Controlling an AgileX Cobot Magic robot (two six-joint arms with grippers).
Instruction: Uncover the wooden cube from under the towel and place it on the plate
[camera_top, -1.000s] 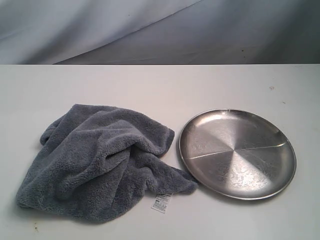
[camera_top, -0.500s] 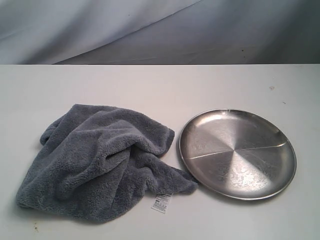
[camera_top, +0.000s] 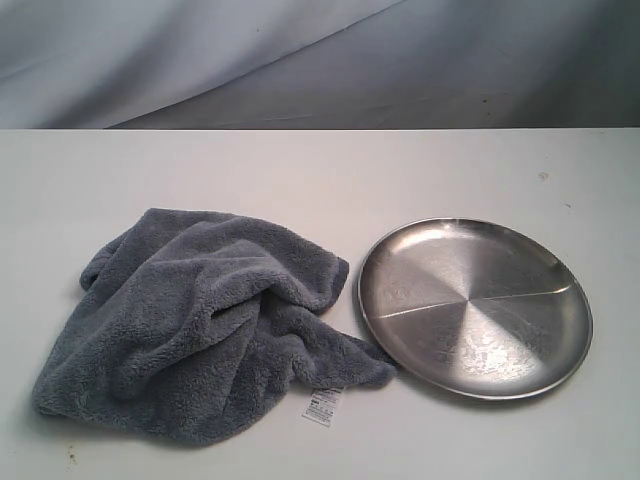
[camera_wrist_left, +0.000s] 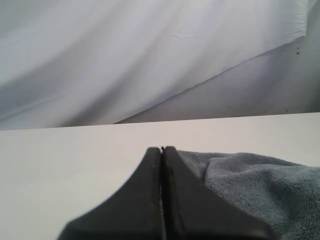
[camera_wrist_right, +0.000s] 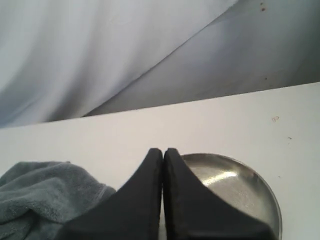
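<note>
The wooden cube was hidden; the towel (camera_top: 190, 320) lay bunched just beside the plate (camera_top: 470, 310). My jaws, both clenched empty, needed opening, I judged.

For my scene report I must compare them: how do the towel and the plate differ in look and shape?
The towel is blue-grey, fluffy and crumpled; the plate is silver, shiny and flat. The towel's outline is irregular; the plate's is round. Both lie side by side on the white table.
</note>
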